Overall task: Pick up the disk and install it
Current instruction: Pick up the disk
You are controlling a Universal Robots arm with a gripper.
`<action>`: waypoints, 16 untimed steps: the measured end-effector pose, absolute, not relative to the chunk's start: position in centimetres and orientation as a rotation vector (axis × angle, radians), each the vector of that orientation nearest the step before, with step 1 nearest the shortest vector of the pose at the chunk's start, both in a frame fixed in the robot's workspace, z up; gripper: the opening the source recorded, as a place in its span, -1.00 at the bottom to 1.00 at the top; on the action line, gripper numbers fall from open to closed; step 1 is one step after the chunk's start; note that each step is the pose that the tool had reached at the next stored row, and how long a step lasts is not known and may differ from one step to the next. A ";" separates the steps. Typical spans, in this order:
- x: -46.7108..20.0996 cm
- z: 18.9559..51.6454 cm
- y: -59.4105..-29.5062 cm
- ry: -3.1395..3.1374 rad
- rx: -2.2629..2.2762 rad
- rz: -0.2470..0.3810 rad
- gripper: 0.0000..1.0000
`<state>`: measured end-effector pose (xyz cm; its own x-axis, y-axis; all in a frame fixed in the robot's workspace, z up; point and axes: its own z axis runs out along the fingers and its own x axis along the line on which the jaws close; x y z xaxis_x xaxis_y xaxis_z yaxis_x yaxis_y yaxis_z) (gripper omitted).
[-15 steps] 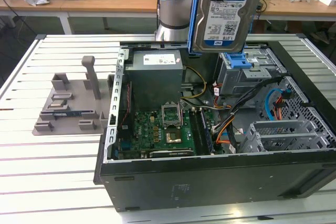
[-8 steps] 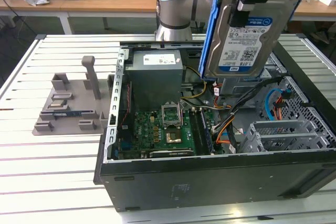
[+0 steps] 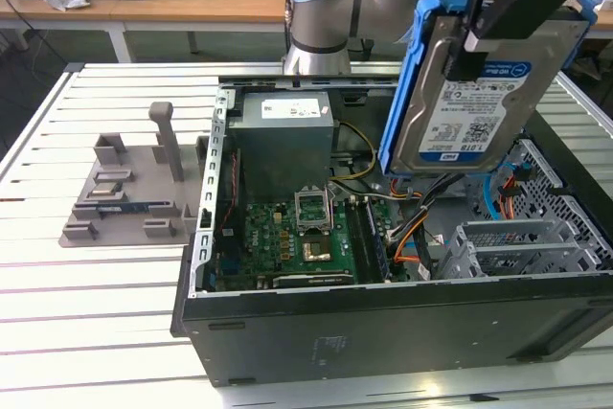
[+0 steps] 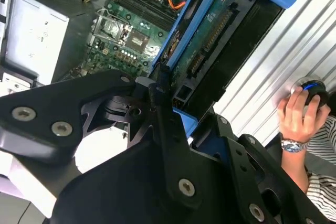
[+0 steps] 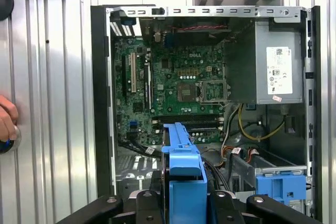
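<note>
The disk (image 3: pixel 479 93) is a silver hard drive with a white-and-blue label and blue rails along its edges. It hangs upright and slightly tilted above the open computer case (image 3: pixel 383 323), toward the exterior view's right. My gripper (image 3: pixel 476 37) is shut on its upper part, one black finger lying across the label. In the second wrist view the disk (image 4: pixel 210 40) appears edge-on between my black fingers (image 4: pixel 163 103). In the first wrist view its blue rail (image 5: pixel 184 177) points down at the case interior.
Inside the case lie a green motherboard (image 3: pixel 297 237), a grey power supply (image 3: pixel 283 141), loose cables and a grey drive cage (image 3: pixel 517 246) with a blue latch (image 5: pixel 281 187). A grey slotted holder stand (image 3: pixel 129 189) sits on the slatted table. A person's hand (image 4: pixel 299 114) rests beside the case.
</note>
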<state>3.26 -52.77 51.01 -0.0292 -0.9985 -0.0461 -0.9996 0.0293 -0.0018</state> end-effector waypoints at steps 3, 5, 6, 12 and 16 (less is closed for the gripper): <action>4.8 50.9 -53.1 2.231 -2.166 0.052 -0.26; 5.9 50.9 -53.2 2.232 -2.168 0.055 -0.26; 6.5 50.8 -53.3 2.233 -2.169 0.057 -0.26; 9.2 50.1 -54.1 2.237 -2.172 0.064 -0.26; 10.4 49.3 -54.7 2.239 -2.174 0.068 -0.26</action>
<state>10.37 -54.66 49.31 -0.0299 -0.9985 -0.0448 -0.9994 0.0292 0.0172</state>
